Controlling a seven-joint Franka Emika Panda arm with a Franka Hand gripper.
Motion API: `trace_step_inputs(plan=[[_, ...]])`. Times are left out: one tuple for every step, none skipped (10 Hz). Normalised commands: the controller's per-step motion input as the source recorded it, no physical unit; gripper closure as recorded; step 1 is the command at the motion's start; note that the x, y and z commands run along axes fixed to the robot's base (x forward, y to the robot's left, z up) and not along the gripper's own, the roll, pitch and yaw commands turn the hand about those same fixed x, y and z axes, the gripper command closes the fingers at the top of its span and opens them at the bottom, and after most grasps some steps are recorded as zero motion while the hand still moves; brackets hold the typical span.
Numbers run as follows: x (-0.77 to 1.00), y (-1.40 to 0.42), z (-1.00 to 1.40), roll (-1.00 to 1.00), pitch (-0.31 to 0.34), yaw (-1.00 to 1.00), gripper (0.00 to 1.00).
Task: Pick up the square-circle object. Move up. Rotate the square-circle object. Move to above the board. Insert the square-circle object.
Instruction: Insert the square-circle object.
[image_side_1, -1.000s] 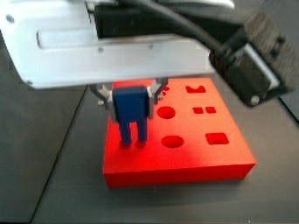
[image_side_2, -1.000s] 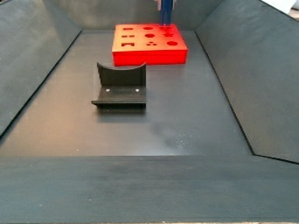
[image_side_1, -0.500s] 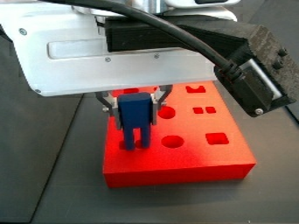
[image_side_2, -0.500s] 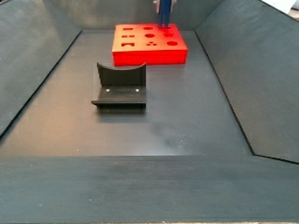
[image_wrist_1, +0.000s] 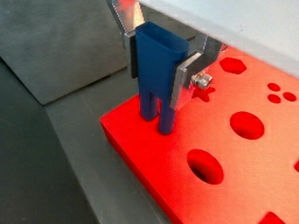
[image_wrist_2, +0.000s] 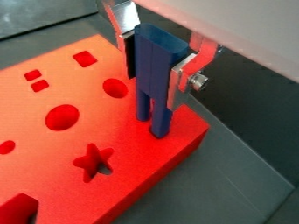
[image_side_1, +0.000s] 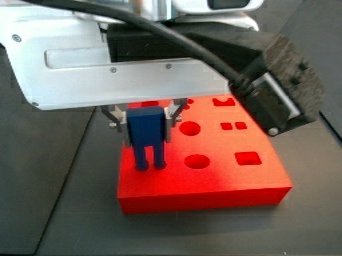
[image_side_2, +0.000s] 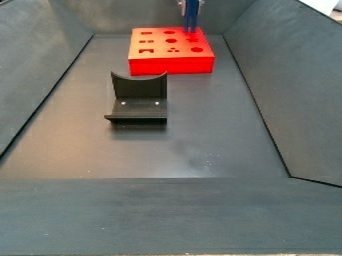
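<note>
My gripper (image_wrist_1: 159, 61) is shut on the square-circle object (image_wrist_1: 155, 83), a small blue piece held upright with its two short legs pointing down. Silver fingers (image_wrist_1: 188, 74) clamp its blocky body from both sides. The legs' tips meet the top of the red board (image_wrist_1: 170, 162) near one corner, beside a star recess; whether they sit inside holes I cannot tell. Another wrist view shows the same grip (image_wrist_2: 156, 61) on the piece (image_wrist_2: 149, 83) over the board (image_wrist_2: 70, 149). In a side view the piece (image_side_1: 146, 135) stands on the board (image_side_1: 221, 185) under the gripper (image_side_1: 146, 120).
The dark fixture (image_side_2: 136, 98) stands on the grey floor in front of the board (image_side_2: 171, 58). Sloping grey walls enclose the floor on both sides. The board's top carries circle, square and star recesses.
The gripper with the blue piece has moved slightly over the board's corner, with the legs staying at the board's top. The grip is unchanged.
</note>
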Motion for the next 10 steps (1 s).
trace_step_inputs(plan=[[-0.05, 0.02, -0.08, 0.0, 0.006, -0.1, 1.0], [0.0, 0.0, -0.17, 0.0, 0.0, -0.12, 1.0], [0.07, 0.0, -0.35, -0.03, 0.0, -0.15, 1.0], [0.0, 0.0, -0.55, -0.05, -0.071, -0.17, 1.0], [0.0, 0.0, -0.59, -0.05, -0.077, -0.17, 1.0], [0.0, 0.0, -0.5, -0.04, -0.05, -0.12, 1.0], [0.07, 0.0, -0.38, -0.06, 0.0, -0.07, 1.0], [-0.04, 0.0, -0.2, -0.03, -0.074, -0.09, 1.0], [0.0, 0.0, -0.04, -0.01, -0.064, 0.0, 1.0], [0.0, 0.0, 0.0, 0.0, 0.0, 0.0, 1.0]])
